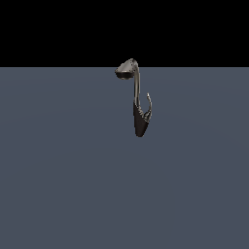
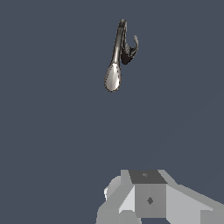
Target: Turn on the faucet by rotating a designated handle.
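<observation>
Exterior view, item one: floor (image 1: pixel 63 185), a flat slate-grey plane filling the lower part of the picture, black background beyond its far edge. Nothing else stands on it around the faucet, and nothing blocks the sight of it.

Item two: faucet (image 1: pixel 138 99), standing near the middle of the scene, slightly toward the exterior view's right. Tapered dark base at the bottom, tall slim neck rising from it, hooded grey spout head at the top leaning toward the exterior view's left.

Item three: handle (image 1: pixel 149 106), a thin curved grey lever branching from the base on the exterior view's right side of the neck, tip pointing up, just beside the neck but apart from it.

Robot arm and gripper: not seen in this view.

Wrist view, item one: same grey floor as backdrop.

Item two: faucet (image 2: pixel 117 52), seen from above, spout head pale and rounded, neck running back to the dark base.

Item three: handle (image 2: pixel 134 44), curling off the base beside the neck.

Item four: robot body (image 2: pixel 151 199), white and grey blocks. Fingertips not visible; whether the gripper is spread or closed cannot be told. Nothing is seen held or touched. Faucet and handle lie well apart from the robot body, open floor between.
</observation>
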{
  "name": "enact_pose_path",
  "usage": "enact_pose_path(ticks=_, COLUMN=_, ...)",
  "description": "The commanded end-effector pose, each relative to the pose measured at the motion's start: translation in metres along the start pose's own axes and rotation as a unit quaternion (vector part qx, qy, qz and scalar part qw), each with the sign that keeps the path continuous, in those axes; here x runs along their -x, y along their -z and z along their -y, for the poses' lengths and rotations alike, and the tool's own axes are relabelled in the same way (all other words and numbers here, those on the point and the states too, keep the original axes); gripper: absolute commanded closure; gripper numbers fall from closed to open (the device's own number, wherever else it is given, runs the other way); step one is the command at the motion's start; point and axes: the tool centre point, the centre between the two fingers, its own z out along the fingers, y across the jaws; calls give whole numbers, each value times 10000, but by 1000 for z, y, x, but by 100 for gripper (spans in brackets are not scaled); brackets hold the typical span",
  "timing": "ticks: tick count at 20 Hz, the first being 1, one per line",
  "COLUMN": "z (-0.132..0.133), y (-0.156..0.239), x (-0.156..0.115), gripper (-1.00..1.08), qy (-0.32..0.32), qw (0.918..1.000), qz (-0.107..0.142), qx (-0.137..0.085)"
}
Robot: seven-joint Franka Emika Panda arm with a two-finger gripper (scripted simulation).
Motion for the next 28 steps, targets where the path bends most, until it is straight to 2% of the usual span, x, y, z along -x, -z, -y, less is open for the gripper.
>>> enact_pose_path(ticks=1, z=2, y=-2, x=-8, gripper=108, qy=-146, qw=9998, qz=40, qx=-94)
enact_pose_path(ticks=8, z=9, y=-14, x=-45, gripper=108, qy=-801, qw=9953, qz=218, qx=-492)
enact_pose_path(ticks=11, z=12, y=-22, x=-67, gripper=108, qy=-1190, qw=9898, qz=328, qx=-709)
enact_pose_path(ticks=15, z=14, y=-36, x=-97, gripper=108, qy=-1739, qw=9785, qz=490, qx=-994)
enact_pose_path(ticks=19, z=13, y=-52, x=-127, gripper=108, qy=-2300, qw=9627, qz=661, qx=-1261)
enact_pose_path(ticks=22, z=12, y=-66, x=-150, gripper=108, qy=-2726, qw=9478, qz=795, qx=-1450)
enact_pose_path(ticks=28, z=6, y=-98, x=-193, gripper=108, qy=-3585, qw=9099, qz=1074, qx=-1792)
